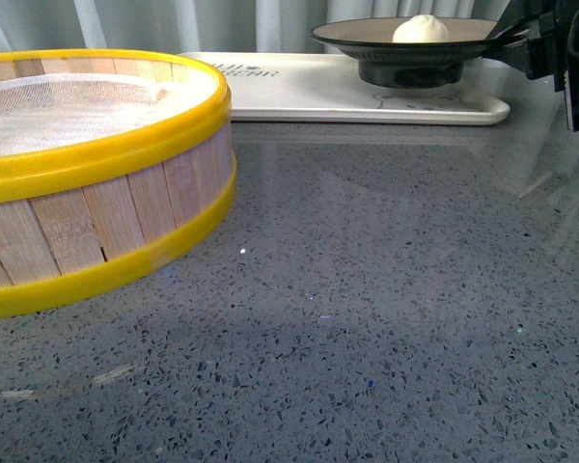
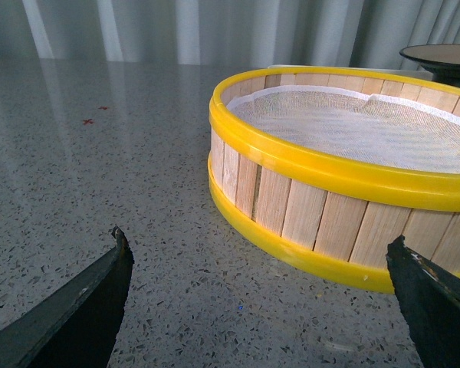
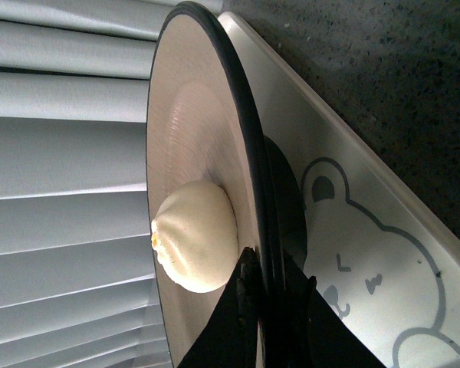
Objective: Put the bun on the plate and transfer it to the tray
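The white bun (image 1: 421, 30) sits on the tan plate (image 1: 367, 34) with a black rim. The plate's black foot stands on or just above the white tray (image 1: 299, 92) at the back; contact is not clear. My right gripper (image 1: 521, 43) is shut on the plate's right rim. In the right wrist view the fingers (image 3: 245, 307) pinch the black rim (image 3: 249, 153) beside the bun (image 3: 195, 234), over the tray's bear drawing (image 3: 368, 276). My left gripper (image 2: 261, 264) is open and empty, low over the counter next to the steamer basket.
A yellow-rimmed wooden steamer basket (image 1: 87, 174) with white cloth inside fills the left of the front view and shows in the left wrist view (image 2: 345, 161). The surface is grey speckled stone (image 1: 367, 318). Pale curtains hang behind the tray.
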